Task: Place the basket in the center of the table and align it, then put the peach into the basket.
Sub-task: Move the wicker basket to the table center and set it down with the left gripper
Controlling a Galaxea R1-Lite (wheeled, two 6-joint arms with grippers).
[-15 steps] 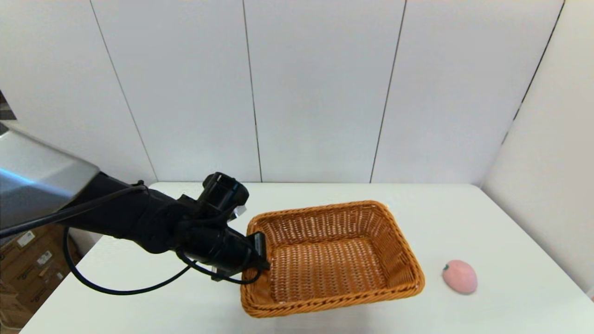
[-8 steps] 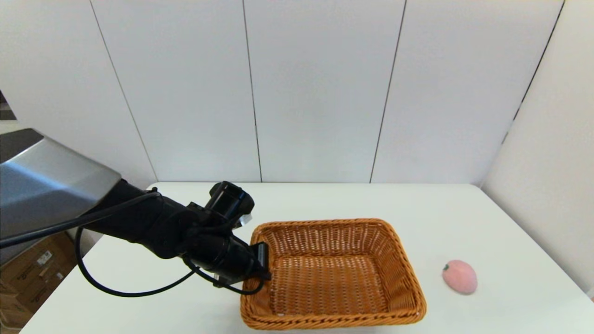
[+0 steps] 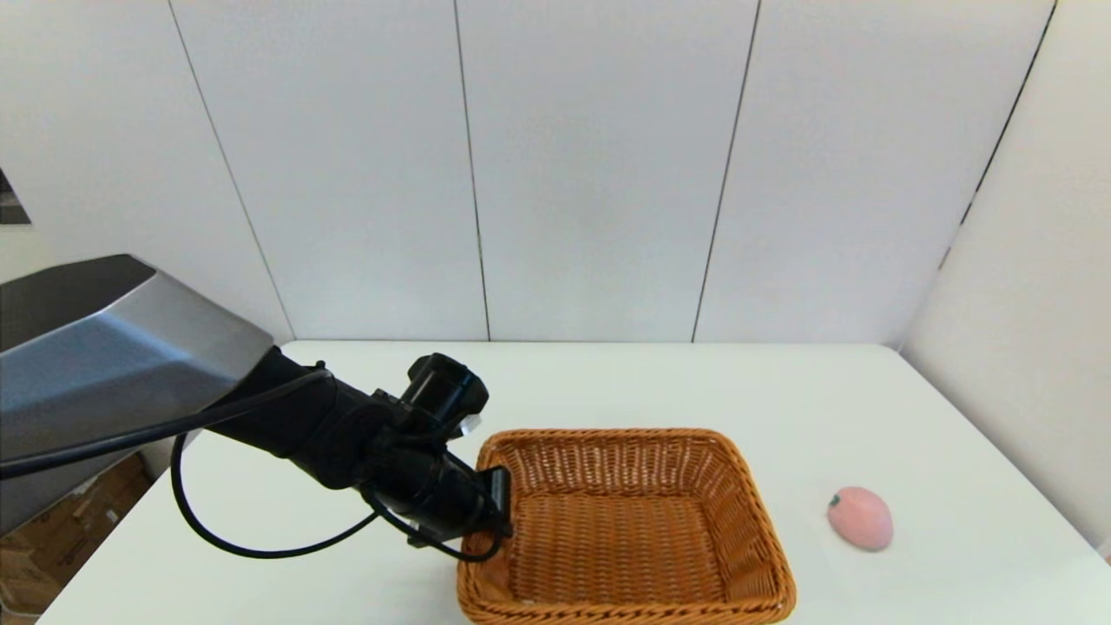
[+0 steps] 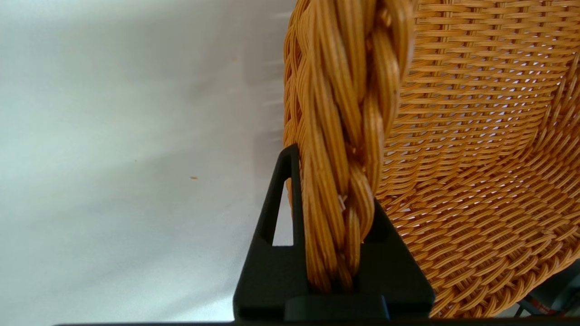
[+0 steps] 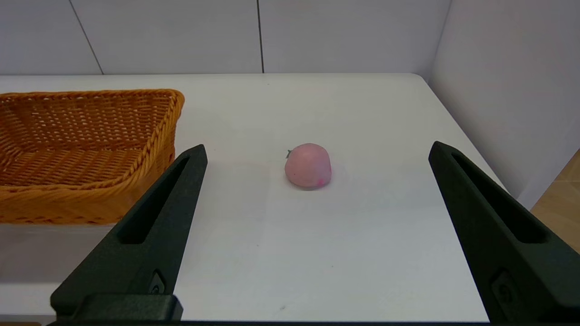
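On the near half of the big plain white desk (image 3: 608,382) sits the rectangular orange-brown woven wicker basket (image 3: 625,529), flared sides up, long edge running square across the head view, its near rim right at the bottom of that picture. And look at the left claw (image 3: 496,496): it's reaching in from the left side and it's clamped tight on the basket's left short wall, one black finger inside the weave, one outside. The left wrist view confirms it, the thick braided rim (image 4: 344,136) runs straight down between the two black fingers (image 4: 281,213) and is pinched there, wicker touching both sides. A black cable loops from the left arm down over the desk beside it.

Over to the right, the small smooth pale-pink egg-shaped peach (image 3: 859,517) lies on the desk, apart from the basket's right wall, tiny green stem spot pointing towards the basket. It's outside the basket, untouched.

The right claw (image 5: 317,158) shows up only in its own wrist view: fingers spread wide, gripping nothing, low near the desk edge with the peach (image 5: 308,165) framed between them and well ahead, the basket (image 5: 90,149) off to one side.
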